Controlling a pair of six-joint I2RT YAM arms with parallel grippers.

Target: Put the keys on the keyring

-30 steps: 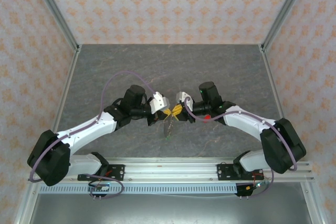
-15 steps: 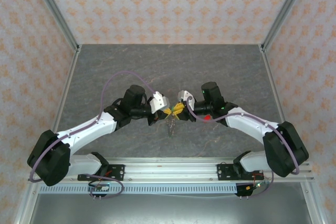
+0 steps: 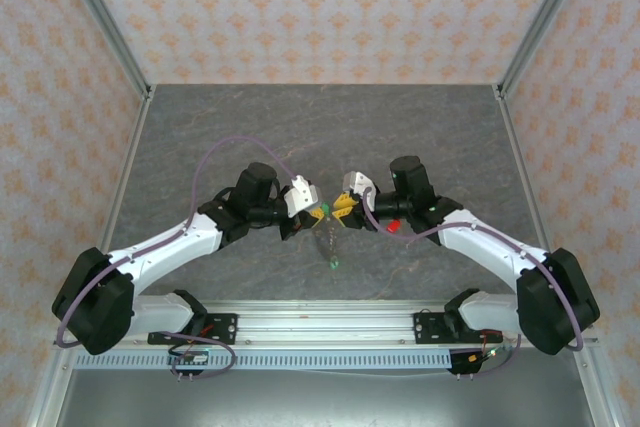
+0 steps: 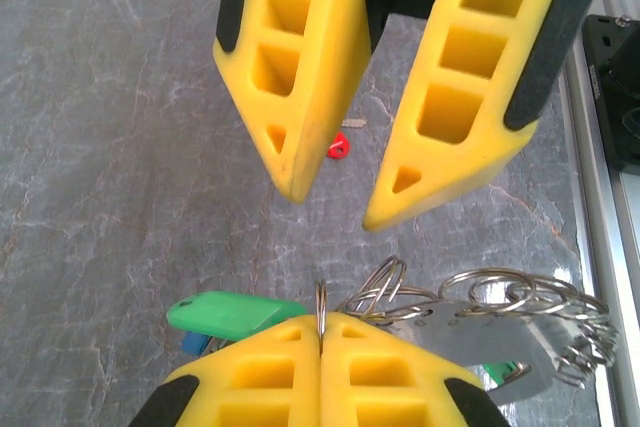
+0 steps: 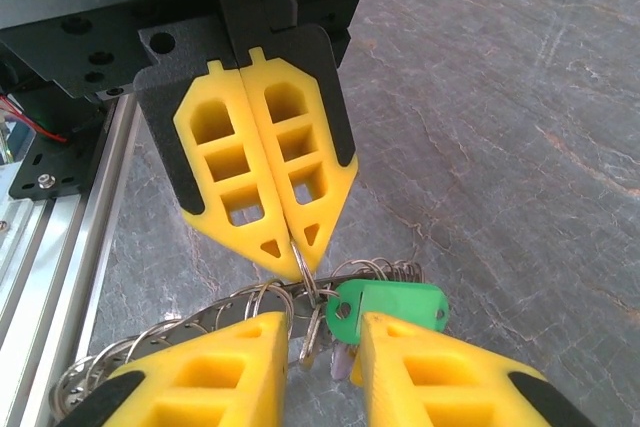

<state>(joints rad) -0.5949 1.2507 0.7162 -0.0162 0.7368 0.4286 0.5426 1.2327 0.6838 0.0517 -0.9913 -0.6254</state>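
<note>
The keyring [image 4: 500, 332] is a grey metal strip carrying several wire split rings. My left gripper [image 4: 321, 322] is shut on one thin split ring [image 5: 303, 259], and the rest of the keyring [image 3: 329, 239] hangs below it, above the table. A green key [image 5: 395, 307] sits on the rings, with a purple key [image 5: 342, 357] under it. My right gripper [image 5: 322, 332] faces the left one, open, its fingers clear of the rings. A red key [image 4: 339, 147] lies on the table beside the right arm.
The grey stone-patterned table [image 3: 250, 127] is ringed by patterned walls. An aluminium rail [image 5: 60, 237] runs along the near edge by the arm bases. Both arms meet over the table's near middle.
My right gripper has opened and risen a little. The keyring now hangs lower from the left gripper, a green piece dangling at its bottom.
</note>
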